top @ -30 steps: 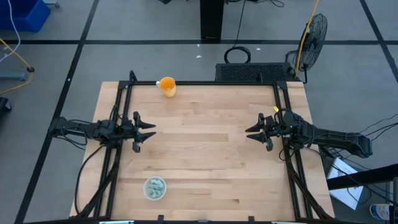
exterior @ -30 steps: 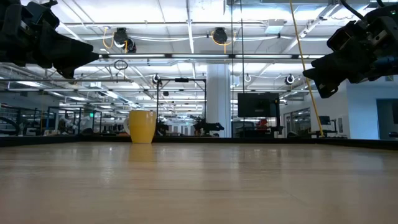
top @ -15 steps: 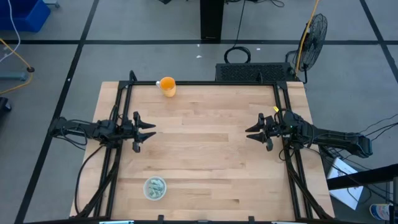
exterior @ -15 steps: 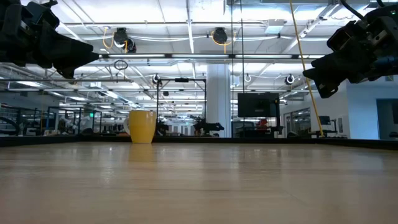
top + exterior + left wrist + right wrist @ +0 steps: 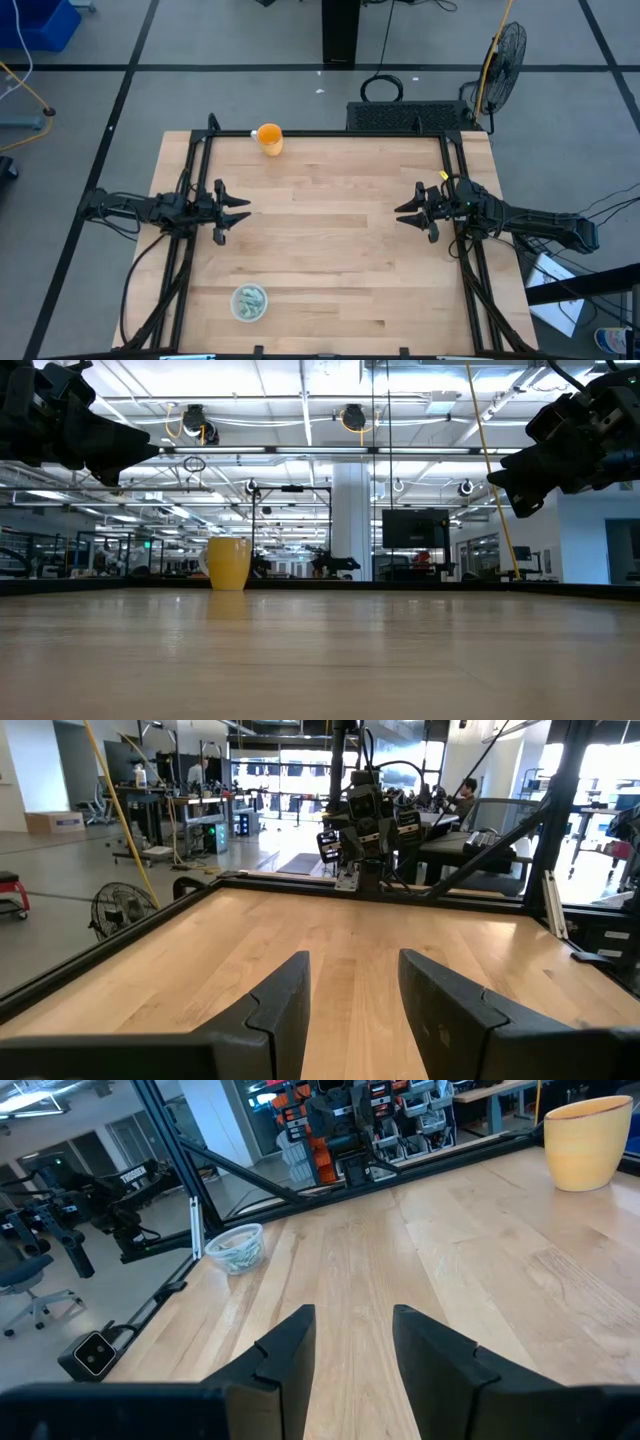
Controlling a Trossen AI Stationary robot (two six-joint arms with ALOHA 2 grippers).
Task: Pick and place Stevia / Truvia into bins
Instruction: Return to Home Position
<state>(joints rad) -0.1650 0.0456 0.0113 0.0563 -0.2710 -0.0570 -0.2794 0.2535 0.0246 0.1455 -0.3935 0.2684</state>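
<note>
A small clear plastic cup (image 5: pixel 249 303) stands on its base near the table's near-left corner, with green and white sachets (image 5: pixel 250 299) lying inside it; the right wrist view shows the cup (image 5: pixel 233 1247) too. My left gripper (image 5: pixel 243 210) hovers open above the table's left side, well on the far side of the cup. My right gripper (image 5: pixel 401 216) hovers open above the right side. Both are raised off the wood, seen as my left gripper (image 5: pixel 352 982) and my right gripper (image 5: pixel 354 1338) in their own wrist views. No loose sachets show on the table.
A yellow-orange cup (image 5: pixel 269 138) stands at the far edge, left of centre, also in the low view (image 5: pixel 229 564) and the right wrist view (image 5: pixel 589 1141). Black frame rails (image 5: pixel 191 180) run along the left and right sides. Bare wood lies between the arms.
</note>
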